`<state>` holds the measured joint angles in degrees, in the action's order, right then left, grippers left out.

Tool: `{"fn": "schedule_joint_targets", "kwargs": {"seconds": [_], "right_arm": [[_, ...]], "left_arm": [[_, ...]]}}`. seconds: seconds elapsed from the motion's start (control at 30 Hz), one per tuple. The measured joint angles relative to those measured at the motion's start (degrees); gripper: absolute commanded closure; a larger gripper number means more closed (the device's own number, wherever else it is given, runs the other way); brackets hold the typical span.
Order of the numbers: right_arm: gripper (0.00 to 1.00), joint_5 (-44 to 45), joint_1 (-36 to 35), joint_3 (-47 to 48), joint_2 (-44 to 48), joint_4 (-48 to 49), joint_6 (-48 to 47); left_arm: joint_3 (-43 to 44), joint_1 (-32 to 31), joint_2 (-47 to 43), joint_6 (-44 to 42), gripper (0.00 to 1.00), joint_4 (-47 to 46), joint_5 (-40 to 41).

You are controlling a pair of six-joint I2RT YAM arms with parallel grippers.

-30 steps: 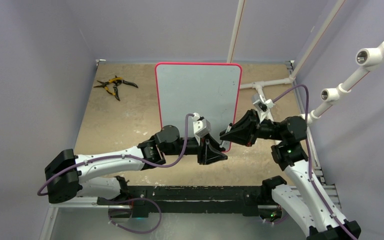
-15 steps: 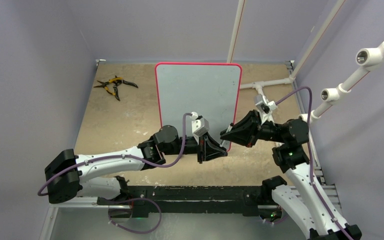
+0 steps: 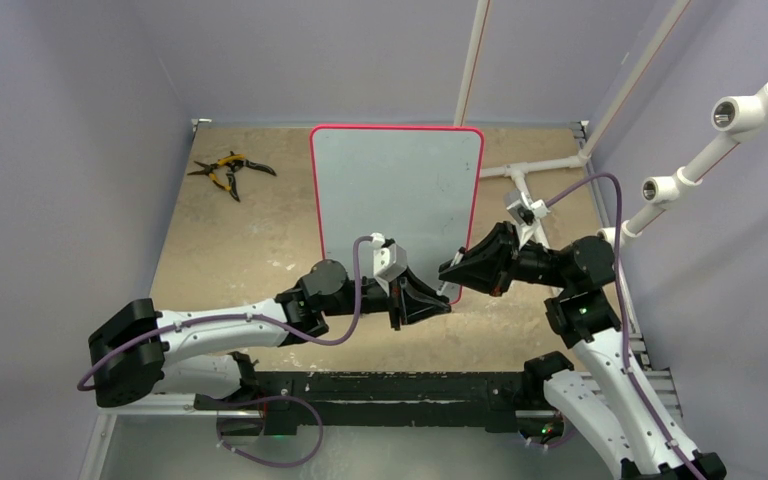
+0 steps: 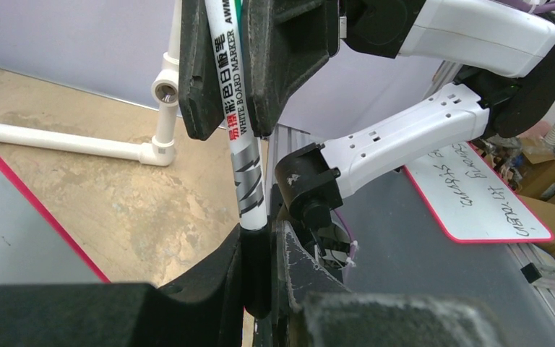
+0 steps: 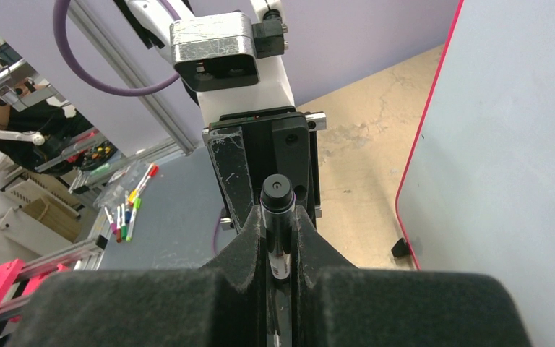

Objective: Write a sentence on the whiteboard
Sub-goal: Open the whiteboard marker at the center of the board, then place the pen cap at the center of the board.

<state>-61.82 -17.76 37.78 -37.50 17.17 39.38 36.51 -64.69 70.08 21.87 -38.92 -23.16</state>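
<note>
The whiteboard (image 3: 396,190) stands upright and unwritten on the surface (image 3: 250,250); by its lower right corner, left gripper (image 4: 260,246) and right gripper (image 5: 280,231) both clamp the marker (image 4: 240,137), so a crooked pull could slip it or knock the board.

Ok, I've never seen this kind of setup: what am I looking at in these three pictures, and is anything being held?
These are two robot arms bolted to a sandy table. The wide picture looks down from above: left arm, right arm. The other two come from small cameras on each wrist. A whiteboard stands upright mid-table; no writing shows on it. Pliers lie at the far left, white pipes at the right. Both arms' jaws are closed on one marker, the left at its black end, the right on its white barrel.
</note>
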Motion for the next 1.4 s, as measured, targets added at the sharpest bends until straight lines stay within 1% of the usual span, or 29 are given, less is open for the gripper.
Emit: {"fn": "schedule_joint_targets", "kwargs": {"seconds": [0.17,0.23,0.3,0.4,0.5,0.6,0.7,0.87,1.03,1.17,1.4], "right_arm": [[1.00,1.3,-0.2,0.0,0.0,-0.5,-0.1],[1.00,4.9,0.5,2.1,0.0,0.6,0.9],[1.00,7.3,1.1,4.3,0.2,2.3,1.3],[1.00,8.7,1.0,5.7,0.9,4.2,1.6],[1.00,9.0,1.0,6.4,1.0,4.4,1.0],[1.00,10.4,1.0,6.9,0.7,1.9,-1.0],[1.00,13.1,1.0,9.2,-0.1,-3.8,-4.9],[1.00,17.6,1.0,11.8,-0.3,-11.3,-11.8],[1.00,20.9,1.0,11.2,0.7,-15.5,-15.6],[1.00,22.3,1.0,10.4,1.3,-16.8,-17.5],[1.00,24.2,1.0,8.2,1.7,-17.6,-19.6]], "left_arm": [[-0.7,-1.1,-0.2,-1.1,1.00,0.7,2.0],[-2.9,-2.6,0.0,-2.7,1.00,5.1,1.0],[-5.4,-4.5,2.0,-3.6,1.00,10.5,0.2],[-8.2,-5.7,4.0,-4.2,1.00,16.9,-0.4],[-8.6,-5.7,3.8,-4.5,1.00,18.9,-0.4],[-8.6,-5.7,2.6,-4.5,1.00,19.0,0.9],[-8.6,-5.6,1.0,-4.4,1.00,18.9,4.2],[-8.4,-5.3,0.8,-3.6,1.00,20.6,13.9],[-6.5,-5.1,6.3,-2.8,0.94,23.2,22.4],[-5.8,-5.1,11.1,-1.9,0.86,23.7,24.7],[-5.1,-5.1,15.5,-0.9,0.59,23.8,26.7]]}}
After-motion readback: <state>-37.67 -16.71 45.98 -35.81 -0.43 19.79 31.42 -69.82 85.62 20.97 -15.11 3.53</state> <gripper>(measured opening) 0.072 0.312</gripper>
